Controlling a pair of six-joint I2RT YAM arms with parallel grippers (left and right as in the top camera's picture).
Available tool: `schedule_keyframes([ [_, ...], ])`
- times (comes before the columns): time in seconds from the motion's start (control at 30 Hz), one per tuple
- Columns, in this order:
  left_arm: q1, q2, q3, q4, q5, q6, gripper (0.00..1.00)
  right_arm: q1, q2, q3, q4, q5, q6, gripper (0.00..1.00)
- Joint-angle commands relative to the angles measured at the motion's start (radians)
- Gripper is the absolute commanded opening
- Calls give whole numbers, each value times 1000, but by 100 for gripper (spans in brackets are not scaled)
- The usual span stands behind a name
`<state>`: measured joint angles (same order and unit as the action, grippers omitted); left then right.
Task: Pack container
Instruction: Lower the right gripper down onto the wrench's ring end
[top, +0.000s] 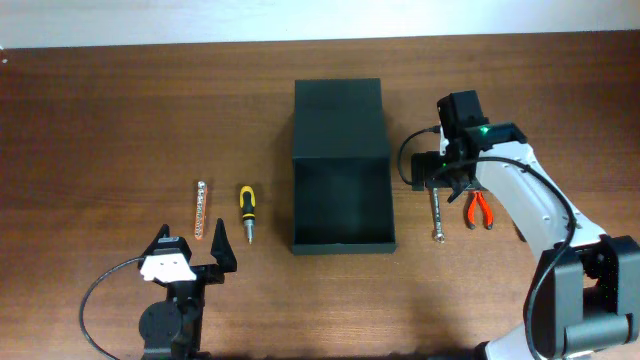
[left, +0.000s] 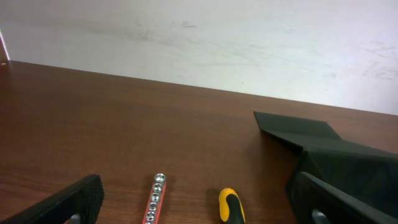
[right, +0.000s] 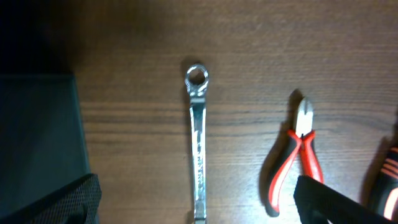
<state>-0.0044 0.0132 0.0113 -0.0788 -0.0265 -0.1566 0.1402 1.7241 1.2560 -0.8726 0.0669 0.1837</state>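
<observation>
Hovering over the wrench (right: 198, 149) with the right gripper (top: 442, 180), fingers spread wide.
The right gripper is hanging above the wrench with a finger on either side, gripping nothing, and red-handled pliers (right: 301, 158) are lying just beside it. The left gripper (top: 193, 248) is raised at the table's (top: 100, 120) front, also gaping and holding nothing, near a bit holder (top: 200, 210) and a screwdriver (top: 246, 212). The container (top: 340, 205) is lying open mid-table, lid flat behind it, between the two arms.

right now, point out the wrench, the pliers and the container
wrench (right: 198, 155), right wrist view, middle of its shaft
pliers (right: 303, 138), right wrist view, at the pivot
container (top: 340, 200), overhead view, bare floor of the open box
</observation>
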Motion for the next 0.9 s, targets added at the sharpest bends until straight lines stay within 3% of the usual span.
schedule_keyframes([
  [0.0,-4,-2,-2,-5,7,16,99,-21,17,-5,20,-12,-20,99],
  [0.87,-4,-2,-2,-5,7,16,99,-24,197,-5,3,-60,-47,99],
])
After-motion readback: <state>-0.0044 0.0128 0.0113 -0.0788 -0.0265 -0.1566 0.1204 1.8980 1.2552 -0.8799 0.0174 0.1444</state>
